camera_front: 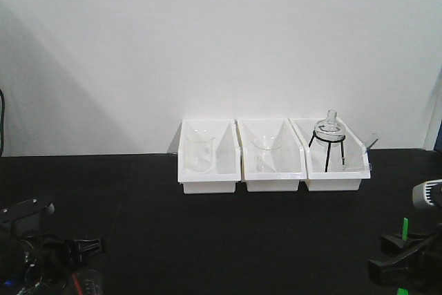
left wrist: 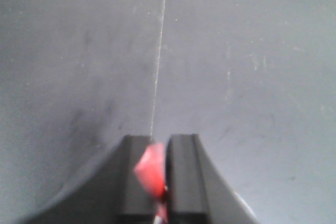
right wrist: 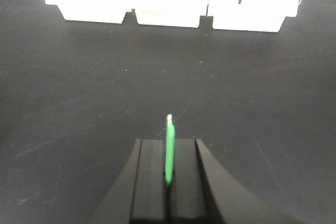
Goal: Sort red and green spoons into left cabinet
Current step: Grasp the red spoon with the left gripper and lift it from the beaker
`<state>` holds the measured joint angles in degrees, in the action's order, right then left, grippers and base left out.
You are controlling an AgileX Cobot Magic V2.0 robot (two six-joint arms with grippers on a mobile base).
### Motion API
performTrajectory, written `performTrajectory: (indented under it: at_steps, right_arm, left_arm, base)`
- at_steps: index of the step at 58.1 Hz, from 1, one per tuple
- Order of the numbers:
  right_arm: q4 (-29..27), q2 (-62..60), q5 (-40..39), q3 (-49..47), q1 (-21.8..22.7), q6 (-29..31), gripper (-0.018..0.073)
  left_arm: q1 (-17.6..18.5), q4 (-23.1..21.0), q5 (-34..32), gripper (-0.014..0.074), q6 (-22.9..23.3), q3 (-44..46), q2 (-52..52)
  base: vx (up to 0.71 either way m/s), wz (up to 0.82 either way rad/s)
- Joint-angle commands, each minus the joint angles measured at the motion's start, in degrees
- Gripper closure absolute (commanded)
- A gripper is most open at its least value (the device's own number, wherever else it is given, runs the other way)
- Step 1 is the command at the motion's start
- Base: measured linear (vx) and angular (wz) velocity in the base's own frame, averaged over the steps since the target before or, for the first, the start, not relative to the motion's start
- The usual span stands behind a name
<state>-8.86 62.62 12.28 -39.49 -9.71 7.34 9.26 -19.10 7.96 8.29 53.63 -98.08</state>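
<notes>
Black table (camera_front: 207, 240): three white bins (camera_front: 273, 183) at twelve o'clock; left gripper (left wrist: 157, 144) pinches one red spoon (left wrist: 151, 172), right gripper (right wrist: 168, 144) one green spoon (right wrist: 169, 153).

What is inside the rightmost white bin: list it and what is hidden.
A clear glass vessel sits atop a black wire stand inside the right bin. Its front wall hides the space right behind it, so anything low there cannot be seen.

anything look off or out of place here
Nothing stands out: the red spoon sits clamped in the left gripper, the green spoon in the right gripper, and the glassware in the white bins stands upright.
</notes>
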Motion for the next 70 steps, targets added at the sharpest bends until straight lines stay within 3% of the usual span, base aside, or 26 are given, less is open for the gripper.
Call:
performTrajectory:
  at_steps: [1, 17, 32, 43, 50, 58, 70]
  right_arm:
    - [-0.3, -1.2, -3.9, -1.8, 0.1, 0.5, 0.0564]
    - [-0.3, -1.2, -3.9, -1.8, 0.1, 0.5, 0.0564]
    - [-0.2, -1.2, -4.0, -1.8, 0.1, 0.8, 0.0564]
    - [-0.1, -1.2, -4.1, -1.8, 0.1, 1.7, 0.0564]
    - [-0.1, -1.3, -4.2, -1.8, 0.1, 1.7, 0.0564]
    - [-0.1, -3.6, -3.5, -1.8, 0.1, 1.7, 0.0564]
    - [-0.1, -11.1, -0.1, -1.6, 0.1, 4.1, 0.0564]
  left_arm:
    - [0.4, -0.6, -3.8, 0.0590, 0.4, 1.8, 2.3]
    - [0.4, -0.2, -3.9, 0.0604, -0.5, 1.9, 3.3]
    - [0.4, -0.2, -3.3, 0.0603, -11.1, 1.9, 11.3]
    - [0.4, -0.2, 0.8, 0.0601, -20.0, 1.8, 20.8]
    - [0.4, -0.2, 5.1, 0.0600, -23.2, 1.8, 26.2]
    - [0.4, -0.2, 7.4, 0.0600, -25.1, 1.1, 31.6]
    - [0.4, -0.2, 4.7, 0.0600, -25.1, -6.7, 42.2]
  base:
    - [0.00, 0.00]
    - [0.00, 0.00]
    - [0.00, 0.00]
    - [0.00, 0.00]
    - [0.00, 0.00]
    - [0.00, 0.00]
    - [0.00, 0.00]
